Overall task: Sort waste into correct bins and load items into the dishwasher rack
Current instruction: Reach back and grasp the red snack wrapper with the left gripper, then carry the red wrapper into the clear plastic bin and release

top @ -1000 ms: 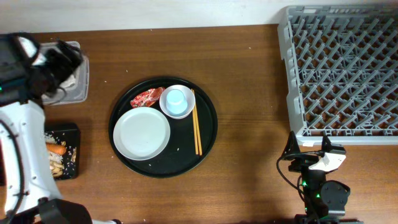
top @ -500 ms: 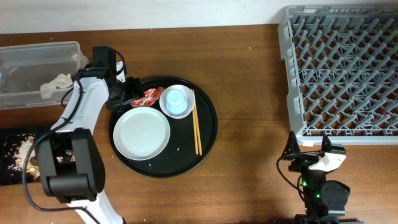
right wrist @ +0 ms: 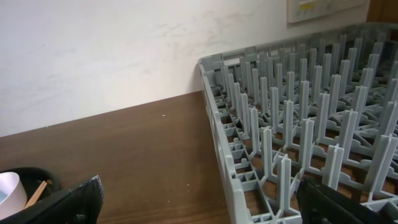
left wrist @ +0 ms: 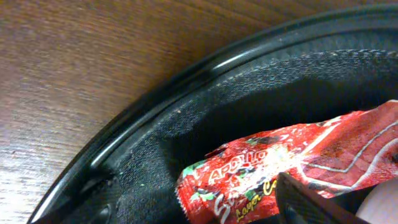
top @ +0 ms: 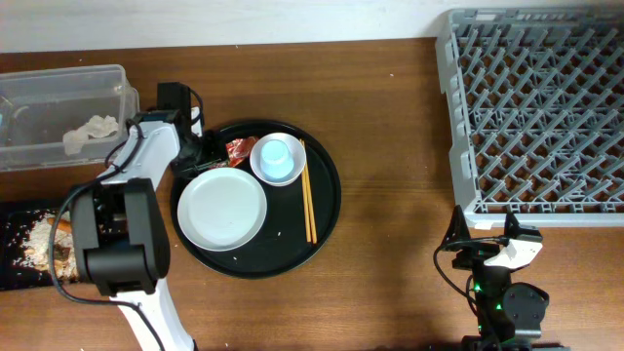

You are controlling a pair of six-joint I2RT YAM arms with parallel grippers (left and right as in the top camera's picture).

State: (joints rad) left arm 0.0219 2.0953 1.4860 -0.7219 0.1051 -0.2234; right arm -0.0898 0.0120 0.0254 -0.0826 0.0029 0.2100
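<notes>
A red wrapper [top: 237, 149] lies at the upper left of the round black tray [top: 327, 210], next to a pale blue cup [top: 277, 156] that sits in a small white bowl [top: 263, 174]. My left gripper [top: 202, 156] is low at the tray's left rim, open, with its fingers either side of the wrapper's end [left wrist: 280, 165]. The white plate [top: 222, 210] and chopsticks [top: 308, 205] lie on the tray. The clear tub [top: 39, 88] holds crumpled tissue [top: 93, 132]. The black bin [top: 19, 278] holds pale food scraps. My right gripper [right wrist: 199, 208] is open and empty beside the grey rack [top: 536, 112].
The tray's raised rim [left wrist: 155, 93] runs just behind the left gripper's fingers. The rack's near corner [right wrist: 214, 81] stands just beyond the right gripper. Bare wooden table [top: 390, 146] lies between tray and rack.
My left arm has swung from the bins at the far left over to the tray's left rim, and come down at the red wrapper. The right arm has not moved.
</notes>
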